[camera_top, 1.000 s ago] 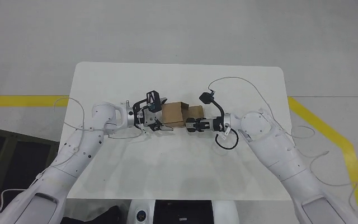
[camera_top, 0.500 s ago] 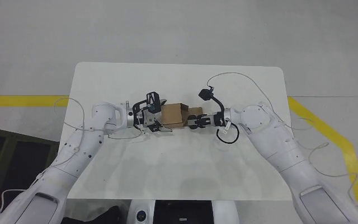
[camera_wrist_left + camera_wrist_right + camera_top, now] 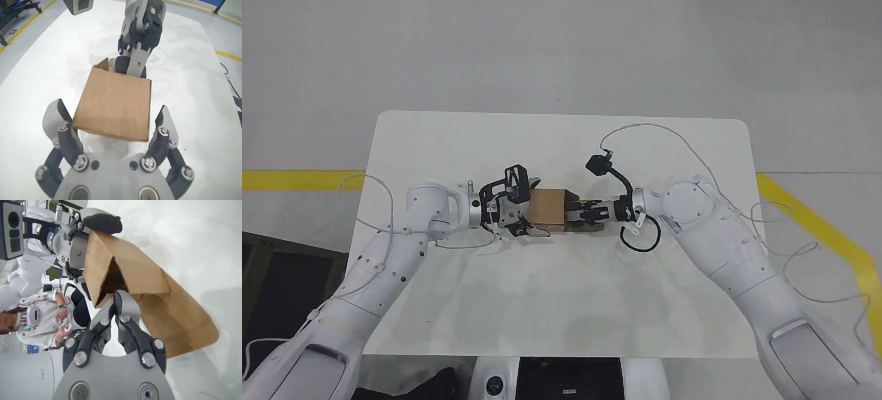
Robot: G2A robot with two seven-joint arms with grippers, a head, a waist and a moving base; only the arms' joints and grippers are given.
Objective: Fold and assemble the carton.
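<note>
White and plain, the table [image 3: 442, 150] is standing on a grey floor with a yellow tape line [image 3: 292, 180] running past each side. The carton [image 3: 548, 206], made of brown cardboard, is lying near the middle of the table, between the two arms, which are facing each other across it.

The left gripper [image 3: 111, 110] is staying spread wide, released, with one end of the carton sitting between its fingers. One finger is touching a corner of the carton, and the other is standing just beside the opposite edge with a small gap.

The right gripper [image 3: 114, 295] is pointing at the other, open end of the carton. Its fingers are pressing together, and their tips are resting at the triangular opening left by the folded end flaps. I cannot tell whether an edge of cardboard is lying between them. Below this gripper one long flap [image 3: 189, 321] is lying flat on the table, reaching out toward the right arm.
</note>
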